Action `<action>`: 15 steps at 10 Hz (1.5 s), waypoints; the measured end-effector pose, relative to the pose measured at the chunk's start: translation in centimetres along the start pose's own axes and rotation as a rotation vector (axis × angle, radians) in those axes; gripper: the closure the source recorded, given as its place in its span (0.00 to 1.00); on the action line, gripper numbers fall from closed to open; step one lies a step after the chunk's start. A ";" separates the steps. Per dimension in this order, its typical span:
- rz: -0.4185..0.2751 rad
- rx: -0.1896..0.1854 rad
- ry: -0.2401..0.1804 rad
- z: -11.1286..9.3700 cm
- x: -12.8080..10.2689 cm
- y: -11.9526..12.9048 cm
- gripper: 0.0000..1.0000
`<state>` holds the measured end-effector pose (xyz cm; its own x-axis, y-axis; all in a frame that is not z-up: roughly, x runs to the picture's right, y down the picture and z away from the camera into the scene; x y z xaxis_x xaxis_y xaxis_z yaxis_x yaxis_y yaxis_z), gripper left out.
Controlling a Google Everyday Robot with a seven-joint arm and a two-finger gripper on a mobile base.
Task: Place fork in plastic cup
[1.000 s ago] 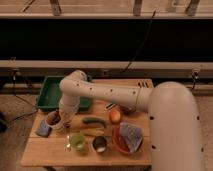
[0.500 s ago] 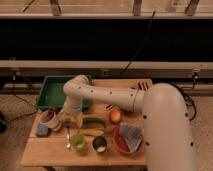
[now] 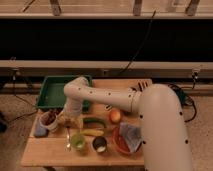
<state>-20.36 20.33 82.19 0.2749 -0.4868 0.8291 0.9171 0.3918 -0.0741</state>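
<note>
Gripper (image 3: 67, 121) is low over the table's (image 3: 45, 152) left side, half buried under its own wrist, fingers spread, pinching nothing I can see. Fork (image 3: 67, 138) lies flat just beside the plastic cup (image 3: 78, 142). The arm (image 3: 160, 125) hides the table's right edge. Versus 1 second ago it's moved down a bit.
</note>
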 end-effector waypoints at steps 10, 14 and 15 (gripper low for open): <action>-0.020 -0.082 0.013 2.3 -0.3 -0.5 0.20; -0.016 -0.123 0.020 2.8 0.2 -0.1 0.25; -0.012 -0.132 0.022 2.8 0.3 0.2 0.36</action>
<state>-20.86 22.44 83.97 0.2689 -0.5081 0.8183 0.9498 0.2808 -0.1378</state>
